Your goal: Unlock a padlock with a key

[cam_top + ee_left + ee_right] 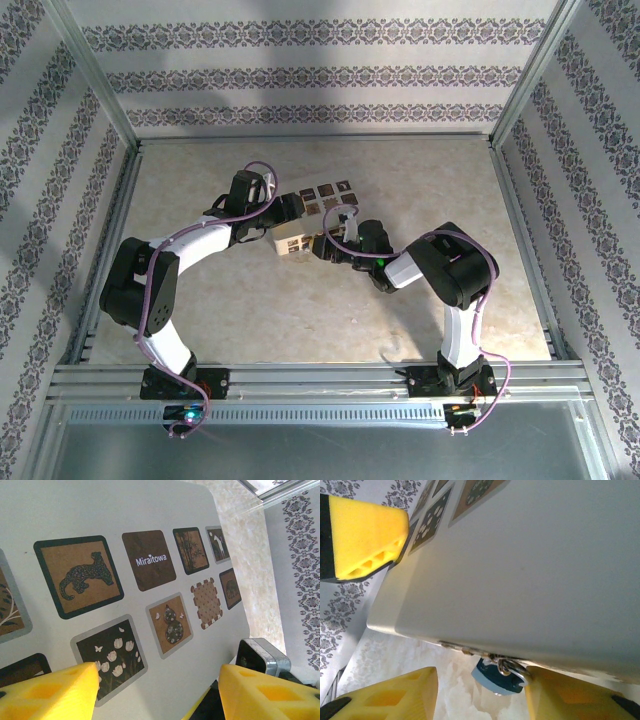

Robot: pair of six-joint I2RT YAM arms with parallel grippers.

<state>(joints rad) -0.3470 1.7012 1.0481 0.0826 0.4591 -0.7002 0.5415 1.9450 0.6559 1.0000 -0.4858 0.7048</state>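
Pale surface (300,330), fenced in by patterned walls. At its middle sits a white box (300,228) with picture tiles on the lid, and both arms reach in to it. Left gripper (159,672) is at the box's left end, yellow fingers well apart with the tiled lid running between them. Cannot tell whether they press on the box's sides or only straddle it. One of its fingers (365,535) sits just beside the box's far corner in the right wrist view. Right gripper (481,677) is at the box's front side, where the wall has picture tiles too, and this arm is the nearer one to the lock. Its fingers are partly open with nothing clamped between them. The blue padlock (492,680) hangs from the box's lower edge, in the gap between the fingers and closer to the right-hand one. Its body hangs away from the box toward the surface. The shackle (512,669) loops through a small hasp (465,650) and looks to be touching or almost touching that finger. Judgement: the next move depends on centring the lock body between the fingers.
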